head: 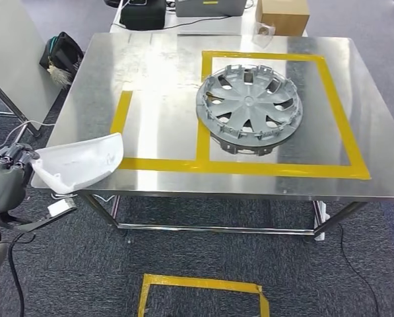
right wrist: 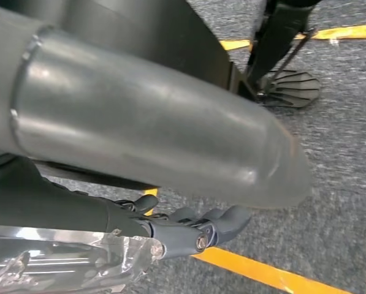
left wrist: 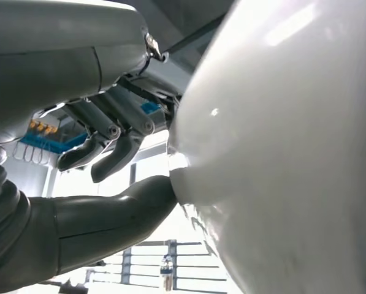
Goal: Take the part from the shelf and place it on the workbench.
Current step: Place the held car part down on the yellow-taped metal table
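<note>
Closest to the camera is the left robot hand (head: 5,175), low on the left, grasping a white part (head: 80,162), some kind of smooth curved plastic shell. In the left wrist view the thumb (left wrist: 125,205) presses against one side of the shell (left wrist: 282,159) and the darker fingers (left wrist: 121,131) curl in on the other side, so it's a proper hold. The part hangs over the near-left corner of the worktop (head: 154,119); whether it's actually touching the metal, I can't tell.

Size-wise, the worktop is the big thing: a shiny steel table with yellow tape (head: 279,170) marking out a rectangle on its right half and a smaller open-sided box on the left. Inside the right rectangle sits a grey wheel cover (head: 249,107), spoked, lying flat, with its left edge over the tape strip that divides the two zones.

Past the far edge there's a cardboard box (head: 282,14), a black case (head: 144,13) and a grey device (head: 210,6). A black bag (head: 61,54) sits on the grey carpet (head: 210,244) off the far-left corner, beside a white panel (head: 10,59). More yellow tape (head: 202,285) is on the carpet at the near side.

The right robot hand (right wrist: 199,229) hangs down over the carpet in its wrist view, fingers loosely curled with nothing visible in them, but I can't tell if it's released or clenched.
</note>
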Controlling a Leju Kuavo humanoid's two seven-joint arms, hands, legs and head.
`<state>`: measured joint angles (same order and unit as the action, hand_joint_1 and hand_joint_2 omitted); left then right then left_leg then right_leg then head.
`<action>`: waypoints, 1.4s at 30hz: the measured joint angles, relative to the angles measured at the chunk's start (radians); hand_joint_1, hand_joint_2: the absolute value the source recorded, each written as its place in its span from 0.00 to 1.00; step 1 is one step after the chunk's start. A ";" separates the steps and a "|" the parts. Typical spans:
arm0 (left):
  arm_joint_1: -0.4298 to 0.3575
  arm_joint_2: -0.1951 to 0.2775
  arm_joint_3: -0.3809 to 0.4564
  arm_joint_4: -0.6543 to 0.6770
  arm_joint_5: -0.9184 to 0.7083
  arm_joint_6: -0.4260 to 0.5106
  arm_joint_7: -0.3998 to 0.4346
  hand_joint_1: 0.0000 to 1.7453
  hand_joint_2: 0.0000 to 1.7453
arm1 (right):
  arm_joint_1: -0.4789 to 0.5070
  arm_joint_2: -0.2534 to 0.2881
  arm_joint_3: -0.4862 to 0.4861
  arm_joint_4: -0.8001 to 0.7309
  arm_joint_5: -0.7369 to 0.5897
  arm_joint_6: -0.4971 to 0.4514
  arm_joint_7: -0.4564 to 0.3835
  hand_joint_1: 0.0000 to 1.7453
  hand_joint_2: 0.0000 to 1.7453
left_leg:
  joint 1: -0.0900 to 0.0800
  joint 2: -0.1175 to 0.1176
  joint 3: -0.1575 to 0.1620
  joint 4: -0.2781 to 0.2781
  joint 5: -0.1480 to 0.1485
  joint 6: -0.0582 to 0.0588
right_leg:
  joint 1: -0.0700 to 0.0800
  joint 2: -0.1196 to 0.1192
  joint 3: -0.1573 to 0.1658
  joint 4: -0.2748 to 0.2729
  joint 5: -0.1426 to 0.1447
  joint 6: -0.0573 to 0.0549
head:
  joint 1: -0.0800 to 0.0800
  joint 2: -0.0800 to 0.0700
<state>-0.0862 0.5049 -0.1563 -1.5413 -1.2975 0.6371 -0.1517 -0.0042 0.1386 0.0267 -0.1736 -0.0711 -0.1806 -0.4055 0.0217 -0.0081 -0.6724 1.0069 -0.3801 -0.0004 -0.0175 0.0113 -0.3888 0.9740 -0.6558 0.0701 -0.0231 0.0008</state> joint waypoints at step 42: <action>-0.370 -0.155 -0.256 0.249 -0.025 -0.302 0.065 1.00 1.00 | -0.013 0.000 0.000 0.003 0.032 0.024 0.011 0.00 0.00 | -0.023 -0.014 0.095 -0.021 -0.042 -0.007 | 0.025 0.002 -0.084 0.013 0.130 -0.032 | -0.003 0.000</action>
<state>-0.4567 0.3500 -0.4121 -1.2924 -1.3227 0.3348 -0.0867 -0.0175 0.1384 0.0267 -0.1701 -0.0389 -0.1565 -0.3948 -0.0010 -0.0218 -0.5773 0.9860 -0.4217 -0.0078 0.0072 0.0136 -0.4732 0.9866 -0.5262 0.0379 -0.0263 0.0008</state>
